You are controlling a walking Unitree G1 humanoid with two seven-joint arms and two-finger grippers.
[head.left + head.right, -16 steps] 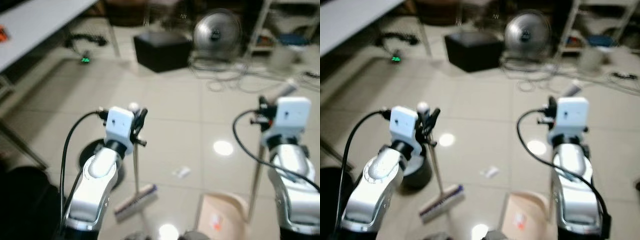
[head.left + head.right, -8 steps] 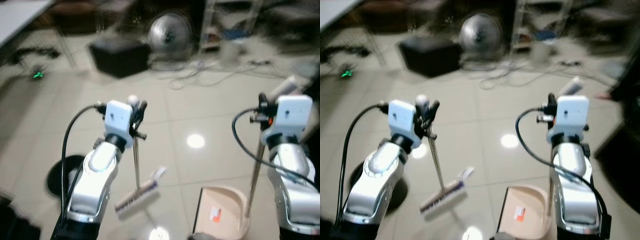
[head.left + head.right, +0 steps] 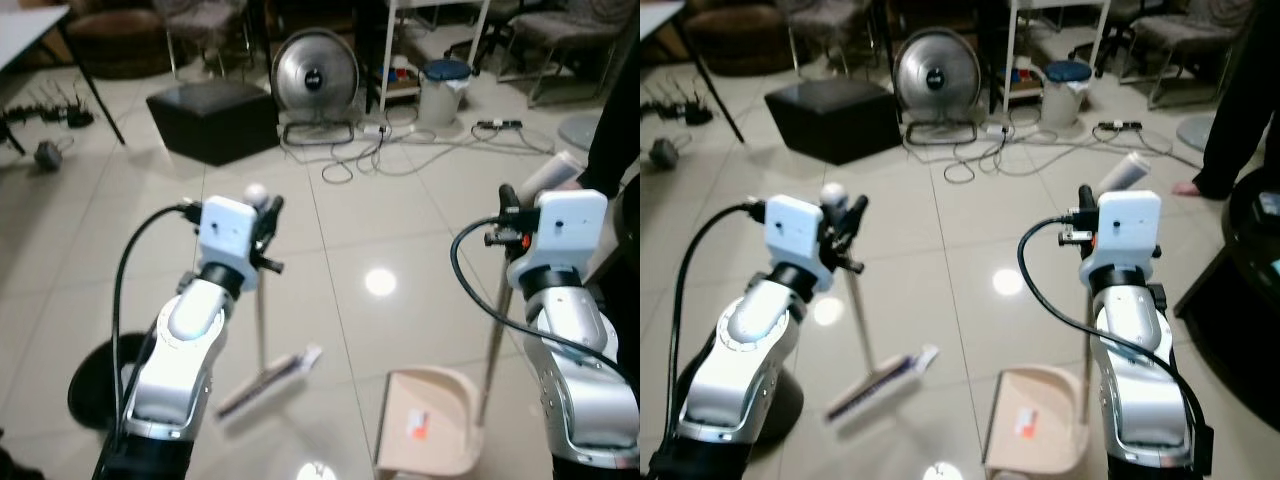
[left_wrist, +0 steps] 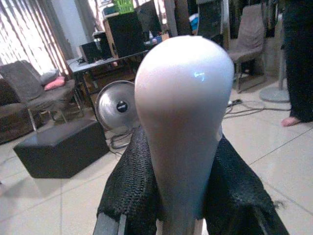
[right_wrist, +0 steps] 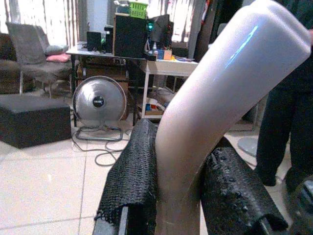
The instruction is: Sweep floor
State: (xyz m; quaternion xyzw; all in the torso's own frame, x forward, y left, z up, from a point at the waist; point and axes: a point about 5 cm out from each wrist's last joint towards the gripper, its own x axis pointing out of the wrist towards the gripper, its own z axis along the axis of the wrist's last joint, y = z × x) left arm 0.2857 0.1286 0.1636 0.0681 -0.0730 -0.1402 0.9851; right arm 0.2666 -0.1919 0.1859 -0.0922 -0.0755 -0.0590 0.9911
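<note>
We stand on a pale tiled floor [image 3: 380, 220] that runs out to 12 o'clock, where a black box [image 3: 212, 120] sits at about 11 o'clock, a round fan [image 3: 315, 68] stands at 12, and white cables [image 3: 370, 150] loop over the tiles in front of it. A person's dark legs [image 3: 1230, 100] and a bare foot show at 2 o'clock.

Our left arm [image 3: 185, 350] reaches forward at 10 o'clock. Its left pincer [image 3: 262, 222] is clenched around the top of the broom [image 3: 855, 320]: in the left wrist view the black fingers [image 4: 132, 191] press on both sides of the pale rounded knob of the handle. From the pincer the handle slants down toward 6 o'clock, and the broom head rests on the floor below and just to the 5 o'clock side of the pincer, tilted, with the dark stripe on its side turned toward 5 o'clock.

Our right arm [image 3: 575, 350] is raised at 2 o'clock. The right pincer [image 3: 1087, 205] grasps the bent top of the dustpan [image 3: 425, 425] handle; the right wrist view shows black fingers [image 5: 137, 181] tight against the glossy curved tube. The thin handle drops straight from the pincer to the beige pan on the floor at 5 o'clock, its mouth facing 9 o'clock toward the broom head, a small gap of tile between them.

A scrap of litter [image 3: 312, 354] lies at the end of the broom head.
</note>
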